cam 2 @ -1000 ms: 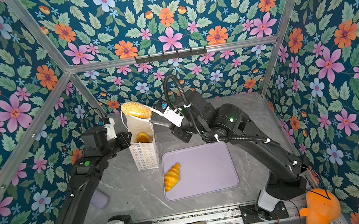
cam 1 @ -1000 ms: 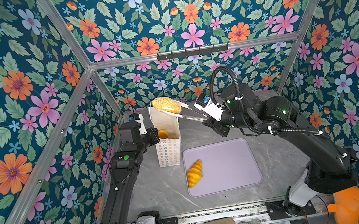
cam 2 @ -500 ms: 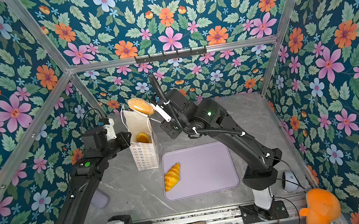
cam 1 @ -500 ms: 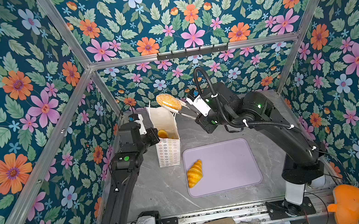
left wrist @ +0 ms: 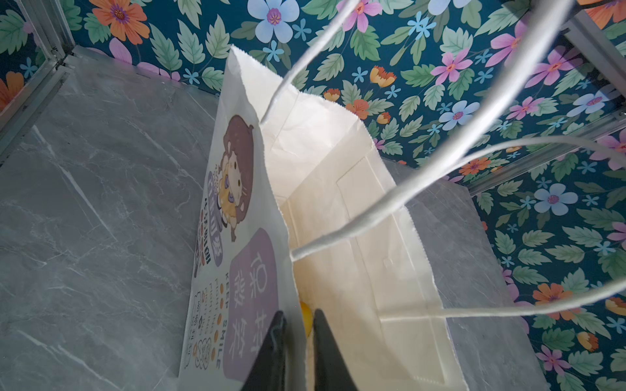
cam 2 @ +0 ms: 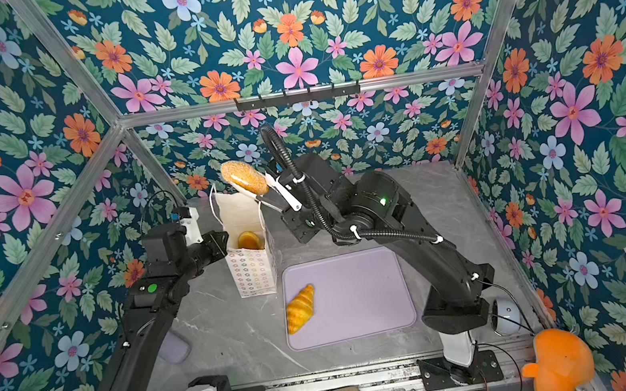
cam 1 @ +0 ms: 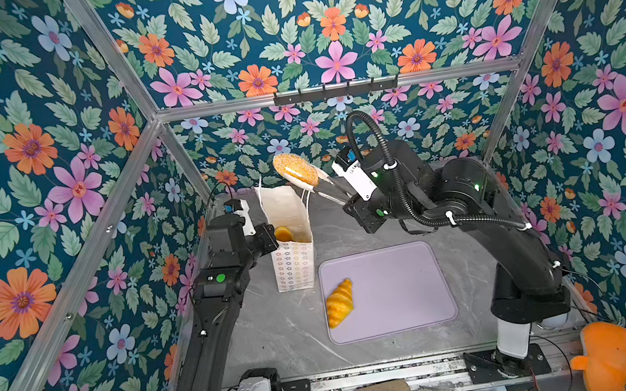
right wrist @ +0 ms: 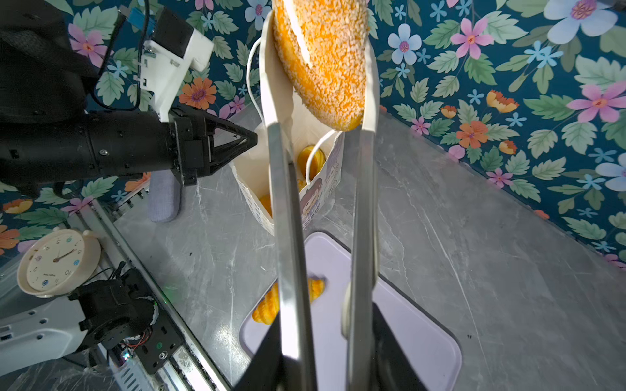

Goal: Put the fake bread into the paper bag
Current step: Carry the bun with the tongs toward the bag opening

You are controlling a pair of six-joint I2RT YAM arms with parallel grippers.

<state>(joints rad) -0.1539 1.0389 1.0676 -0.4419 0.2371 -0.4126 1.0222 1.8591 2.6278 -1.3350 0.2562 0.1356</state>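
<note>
"Over the paper bag (cam 1: pixel 294 264), back left of the tabletop: what hangs there?"
"One speckled bun (cam 1: pixel 295 170), tilted, just above the open mouth. White tips of the tongs (right wrist: pixel 288 203) pinch it; my right gripper (right wrist: pixel 325 355) is clamped on their metal arms, jaws nearly closed."
"Left side?"
"My left gripper (left wrist: pixel 298 318) nips the bag's printed wall at the rim, one finger inside, one outside, jaws narrow. Bag stands upright."
"Other bread?"
"More orange pieces (cam 1: pixel 283 233) down inside the bag. One croissant (cam 1: pixel 340 302) lies on the lilac mat (cam 1: pixel 397 289), near its left edge, near the bag."
</note>
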